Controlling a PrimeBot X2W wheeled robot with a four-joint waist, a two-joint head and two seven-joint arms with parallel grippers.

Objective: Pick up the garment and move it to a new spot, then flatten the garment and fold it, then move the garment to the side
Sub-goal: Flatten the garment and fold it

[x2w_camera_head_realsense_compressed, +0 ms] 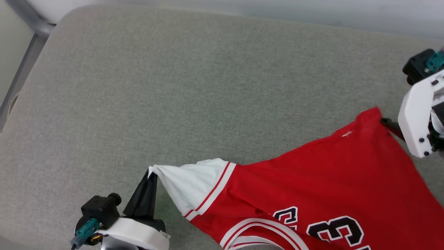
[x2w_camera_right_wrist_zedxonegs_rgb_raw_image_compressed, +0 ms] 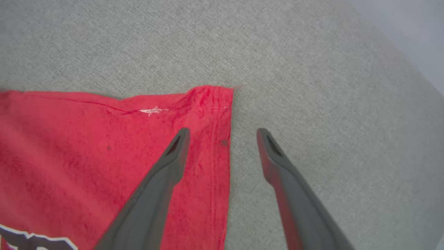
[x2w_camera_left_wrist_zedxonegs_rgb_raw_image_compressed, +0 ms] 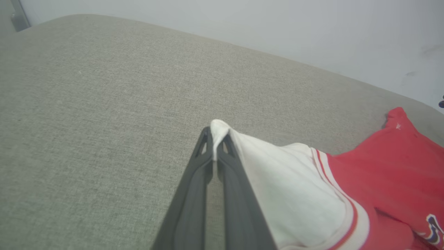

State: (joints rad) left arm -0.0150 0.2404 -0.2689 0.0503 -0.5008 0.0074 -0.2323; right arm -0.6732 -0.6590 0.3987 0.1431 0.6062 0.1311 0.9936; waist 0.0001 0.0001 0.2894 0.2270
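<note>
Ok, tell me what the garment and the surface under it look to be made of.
The garment: thin soft knit cloth, probably, matte red; it creases and shows a stitched hem. The surface: grey-green woven fabric, matte, with a fine visible weave; rounded corners suggest padding, though uncertain.

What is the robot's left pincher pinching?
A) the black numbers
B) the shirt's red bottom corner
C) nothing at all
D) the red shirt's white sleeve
D: the left gripper has its two dark fingers shut on the tip of the white short sleeve of the red jersey-style T-shirt.
</note>
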